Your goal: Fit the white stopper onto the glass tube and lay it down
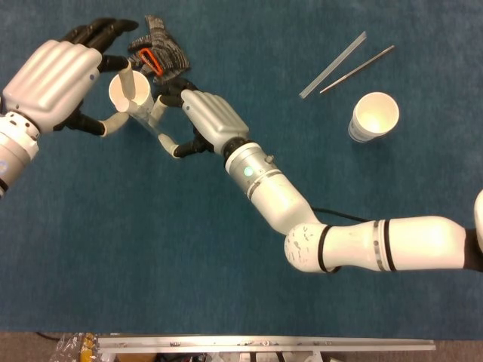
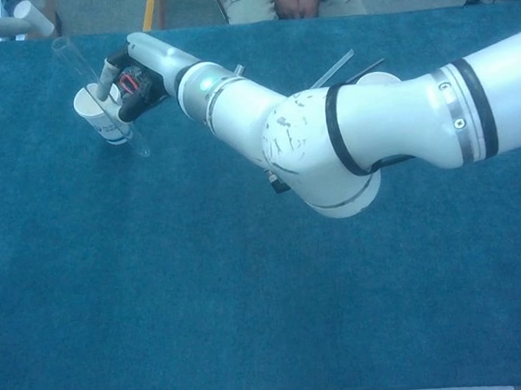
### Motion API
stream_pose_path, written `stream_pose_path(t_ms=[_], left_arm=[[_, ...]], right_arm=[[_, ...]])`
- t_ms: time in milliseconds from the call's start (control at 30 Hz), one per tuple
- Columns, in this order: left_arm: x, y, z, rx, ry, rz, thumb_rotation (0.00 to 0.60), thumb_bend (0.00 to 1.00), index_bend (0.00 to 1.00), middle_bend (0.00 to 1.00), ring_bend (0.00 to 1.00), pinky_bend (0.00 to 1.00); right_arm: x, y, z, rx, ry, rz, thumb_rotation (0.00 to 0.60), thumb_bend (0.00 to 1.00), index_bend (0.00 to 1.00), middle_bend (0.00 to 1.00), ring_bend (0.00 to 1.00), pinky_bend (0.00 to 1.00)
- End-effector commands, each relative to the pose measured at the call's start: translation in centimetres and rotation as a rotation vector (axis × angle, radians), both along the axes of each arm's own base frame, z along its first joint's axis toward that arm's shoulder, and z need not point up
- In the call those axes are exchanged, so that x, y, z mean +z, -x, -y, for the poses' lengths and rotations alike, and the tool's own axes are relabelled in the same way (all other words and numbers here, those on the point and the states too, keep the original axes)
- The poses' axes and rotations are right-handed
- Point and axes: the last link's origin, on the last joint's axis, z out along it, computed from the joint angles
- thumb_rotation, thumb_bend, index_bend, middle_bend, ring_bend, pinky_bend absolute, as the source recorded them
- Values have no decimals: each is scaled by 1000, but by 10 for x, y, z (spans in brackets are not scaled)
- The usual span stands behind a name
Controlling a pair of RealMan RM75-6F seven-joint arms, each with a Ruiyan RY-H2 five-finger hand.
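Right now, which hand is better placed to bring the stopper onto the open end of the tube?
Probably the left hand: it pinches the white stopper, just above the mouth of the glass tube, which the right hand holds tilted.

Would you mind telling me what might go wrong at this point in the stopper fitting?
1. The glass tube, held by the right robot hand, crosses just in front of the paper cup; it may knock it over.
2. The left robot hand holds the white stopper only at its fingertips, so it may slip.
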Motion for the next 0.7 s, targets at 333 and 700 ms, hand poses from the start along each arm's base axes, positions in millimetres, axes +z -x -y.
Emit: stream_pose_path(t_ms=[333, 700], left_arm=[[-5, 2, -3, 7, 15, -13, 600, 320, 529, 53, 0, 0], [-9, 4, -3, 16, 31, -23, 600, 319, 529, 54, 0, 0]], right_arm=[[0, -1, 0, -3, -6, 7, 600, 386, 598, 220, 67, 181], [0, 0, 1, -9, -6, 11, 600, 386, 604, 220, 67, 181]])
